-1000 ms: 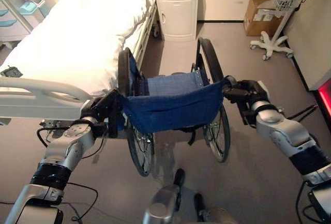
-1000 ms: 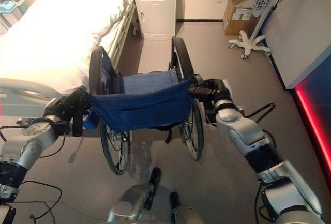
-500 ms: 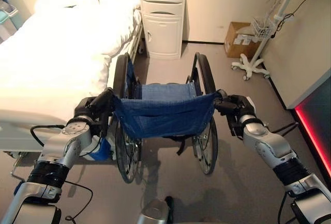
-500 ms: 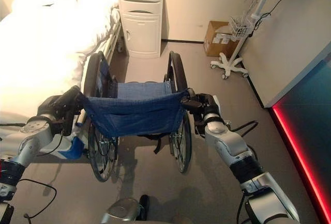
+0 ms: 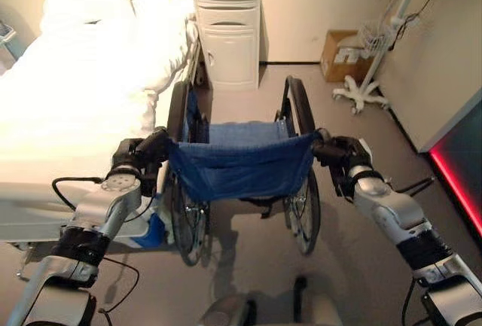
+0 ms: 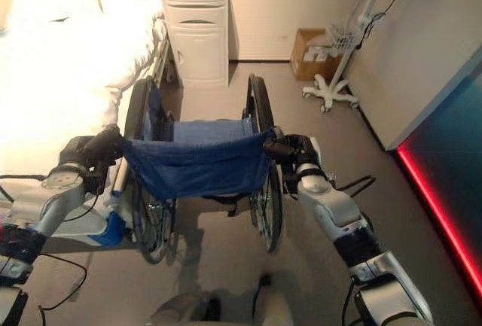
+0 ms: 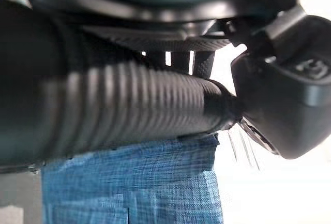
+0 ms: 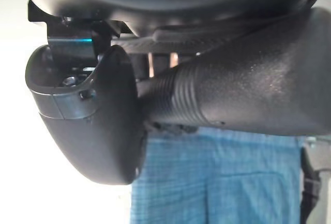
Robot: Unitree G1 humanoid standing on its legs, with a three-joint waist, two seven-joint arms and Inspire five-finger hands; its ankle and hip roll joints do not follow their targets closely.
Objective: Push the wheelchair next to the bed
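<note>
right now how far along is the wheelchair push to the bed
Done so far: the black-wheeled wheelchair with blue fabric backrest is already alongside the white-sheeted hospital bed, its left wheel close to the bed's edge. In hand: the left robot hand and right robot hand each grip a ribbed black push handle. Left: perhaps a short push toward the white bedside cabinet, then release.

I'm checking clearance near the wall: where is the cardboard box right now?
In the left eye view the cardboard box sits on the floor against the far wall, right of the white bedside cabinet and just behind the wheeled stand.
</note>
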